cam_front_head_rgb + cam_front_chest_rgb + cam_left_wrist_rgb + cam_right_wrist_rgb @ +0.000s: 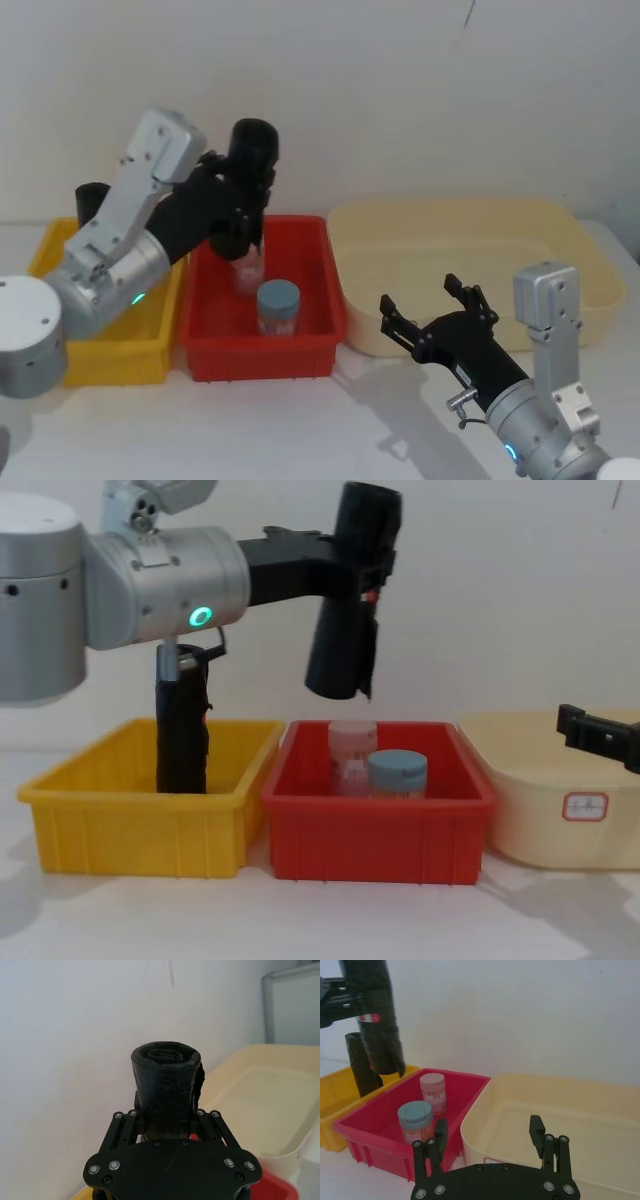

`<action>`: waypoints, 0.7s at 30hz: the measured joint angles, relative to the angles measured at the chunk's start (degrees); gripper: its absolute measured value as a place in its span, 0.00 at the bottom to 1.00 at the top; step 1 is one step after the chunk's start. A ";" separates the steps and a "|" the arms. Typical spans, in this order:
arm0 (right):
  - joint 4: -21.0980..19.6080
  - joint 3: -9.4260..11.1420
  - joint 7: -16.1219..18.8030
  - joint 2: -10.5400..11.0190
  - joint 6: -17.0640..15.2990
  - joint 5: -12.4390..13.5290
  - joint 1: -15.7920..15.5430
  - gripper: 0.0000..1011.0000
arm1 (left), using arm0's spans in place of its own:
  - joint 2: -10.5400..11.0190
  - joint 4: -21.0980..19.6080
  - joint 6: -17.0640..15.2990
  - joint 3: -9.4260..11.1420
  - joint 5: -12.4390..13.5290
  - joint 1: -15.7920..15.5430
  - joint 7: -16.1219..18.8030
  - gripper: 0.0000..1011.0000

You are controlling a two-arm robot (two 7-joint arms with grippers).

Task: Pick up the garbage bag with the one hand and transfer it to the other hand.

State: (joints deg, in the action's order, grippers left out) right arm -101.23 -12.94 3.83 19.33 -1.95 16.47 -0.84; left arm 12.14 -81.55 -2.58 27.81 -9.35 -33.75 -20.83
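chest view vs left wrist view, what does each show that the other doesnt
Chest view, not wrist: a blue-lidded jar and a pink-lidded jar in the red bin, a second black roll standing in the yellow bin, the right hand at the right edge. Wrist, not chest: the coiled top end of the garbage bag. Both: the left hand shut on the garbage bag, and the cream tub.

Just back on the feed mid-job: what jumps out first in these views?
The left gripper is shut on the garbage bag, holding the black roll tilted in the air above the red bin. The right gripper sits open and low by the near edge of the cream tub. A second black roll stands in the yellow bin.
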 joint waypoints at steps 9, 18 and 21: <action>0.00 0.00 0.00 0.00 0.00 0.00 0.00 0.99 | -3.05 6.05 4.04 0.99 -2.22 -2.80 -3.29 0.43; 0.00 0.00 0.00 0.00 0.00 0.00 0.00 0.99 | -5.22 11.36 7.43 1.36 -4.80 -4.44 -6.05 0.43; 0.00 0.00 0.00 0.00 0.00 0.00 0.00 0.99 | -5.84 12.86 8.28 1.54 -5.79 -4.98 -7.26 0.43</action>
State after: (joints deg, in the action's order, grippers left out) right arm -101.23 -12.94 3.83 19.33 -1.95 16.46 -0.84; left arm 6.31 -68.69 5.70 29.35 -15.14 -38.73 -28.10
